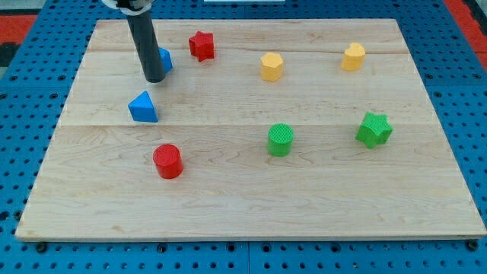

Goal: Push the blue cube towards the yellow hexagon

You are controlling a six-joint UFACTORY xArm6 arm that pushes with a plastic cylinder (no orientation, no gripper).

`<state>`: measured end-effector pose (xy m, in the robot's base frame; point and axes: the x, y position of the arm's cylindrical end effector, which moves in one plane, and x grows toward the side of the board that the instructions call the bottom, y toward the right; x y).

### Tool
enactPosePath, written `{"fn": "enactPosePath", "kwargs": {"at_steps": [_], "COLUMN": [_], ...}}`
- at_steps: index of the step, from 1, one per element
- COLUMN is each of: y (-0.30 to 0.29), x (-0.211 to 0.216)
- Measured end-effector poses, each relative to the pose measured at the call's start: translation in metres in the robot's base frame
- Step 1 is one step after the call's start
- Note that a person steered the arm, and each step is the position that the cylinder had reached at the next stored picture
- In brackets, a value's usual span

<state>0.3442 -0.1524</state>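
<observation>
A: What is the biggest thing in view?
B: The wooden tabletop (251, 190), lying on a blue pegboard (456, 68). Next is the dark rod (143, 42), coming down from the view's top left.
A: And the end effector?
B: It has no jaws to open or close, and it holds nothing; the tip (154, 78) rests on the board, touching the blue cube (164, 59) at the cube's left side and partly hiding it.
A: Where does the cube sit?
B: Near the top left, just left of the red star (202, 46). The yellow hexagon (272, 66) is well apart, to the view's right of the star.
A: The other blocks?
B: A green star (374, 129) at right, a green cylinder (280, 140) at centre, a red cylinder (167, 161) at lower left, a blue triangle (143, 108) just below the tip, and a second yellow block (353, 56) at top right.
</observation>
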Motion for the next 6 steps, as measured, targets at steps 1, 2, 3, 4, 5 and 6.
{"fn": "enactPosePath", "kwargs": {"at_steps": [1, 2, 3, 4, 5, 6], "y": [-0.05, -0.062, -0.021, 0.025, 0.062, 0.065], "x": [-0.014, -0.045, -0.051, -0.027, -0.005, -0.004]}}
